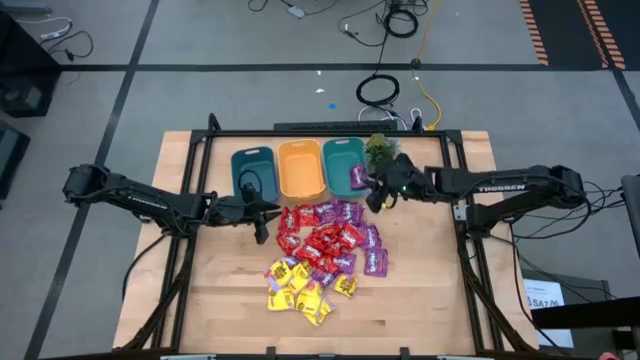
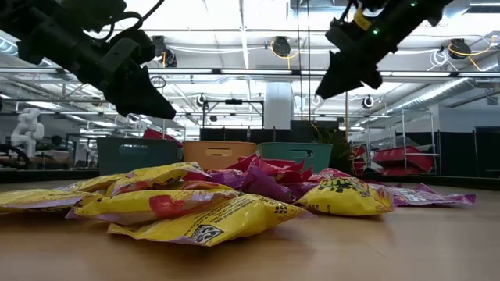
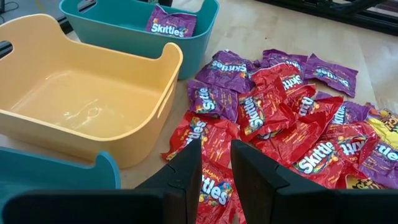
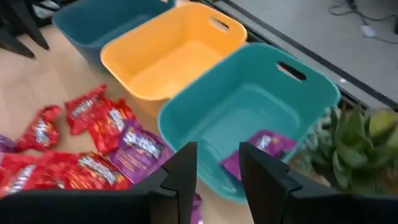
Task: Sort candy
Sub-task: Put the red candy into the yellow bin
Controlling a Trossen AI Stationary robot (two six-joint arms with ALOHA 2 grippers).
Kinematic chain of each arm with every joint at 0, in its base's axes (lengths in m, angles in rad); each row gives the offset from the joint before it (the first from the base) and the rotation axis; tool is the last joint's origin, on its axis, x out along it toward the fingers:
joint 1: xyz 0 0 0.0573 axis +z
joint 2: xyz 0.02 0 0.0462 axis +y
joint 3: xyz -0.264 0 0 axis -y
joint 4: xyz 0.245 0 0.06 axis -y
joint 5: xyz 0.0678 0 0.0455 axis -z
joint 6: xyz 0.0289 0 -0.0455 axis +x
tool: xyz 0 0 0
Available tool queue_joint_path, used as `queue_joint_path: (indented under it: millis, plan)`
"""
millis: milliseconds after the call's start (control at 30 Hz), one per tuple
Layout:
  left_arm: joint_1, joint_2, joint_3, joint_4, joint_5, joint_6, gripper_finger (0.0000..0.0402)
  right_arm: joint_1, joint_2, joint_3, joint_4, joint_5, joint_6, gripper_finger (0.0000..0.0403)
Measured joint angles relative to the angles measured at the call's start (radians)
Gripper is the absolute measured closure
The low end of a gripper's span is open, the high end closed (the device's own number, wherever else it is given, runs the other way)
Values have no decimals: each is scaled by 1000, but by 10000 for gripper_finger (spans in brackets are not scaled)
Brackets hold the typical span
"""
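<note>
The candy lies in a pile point(image 1: 322, 248) mid-table: red and purple packets point(image 3: 273, 112) toward the far side, yellow ones point(image 1: 300, 287) toward the near side. One purple packet point(image 4: 264, 144) lies inside the right teal bin point(image 1: 343, 163). My left gripper point(image 1: 262, 222) hovers open above the pile's left edge, over a red packet point(image 3: 214, 186), with nothing between its fingers. My right gripper point(image 1: 378, 198) hangs open above the right teal bin's near rim point(image 4: 186, 134), also with nothing between its fingers.
Three bins stand in a row at the far side: a teal one point(image 1: 252, 170), an orange one point(image 1: 300, 168) with nothing in it, and the right teal one. A small green plant point(image 1: 380, 150) stands just right of the bins. Bare wood point(image 1: 430, 280) lies right of the pile.
</note>
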Motion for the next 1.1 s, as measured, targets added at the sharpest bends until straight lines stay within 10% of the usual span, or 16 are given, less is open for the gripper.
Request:
queue_joint_path:
  millis: [333, 1100]
  plan:
    - [0, 0, 0, 0, 0, 0, 307, 221, 1, -194, 154, 70, 210, 291]
    - [0, 0, 0, 4, 0, 0, 307, 320, 488, -275, 964, 62, -175, 291]
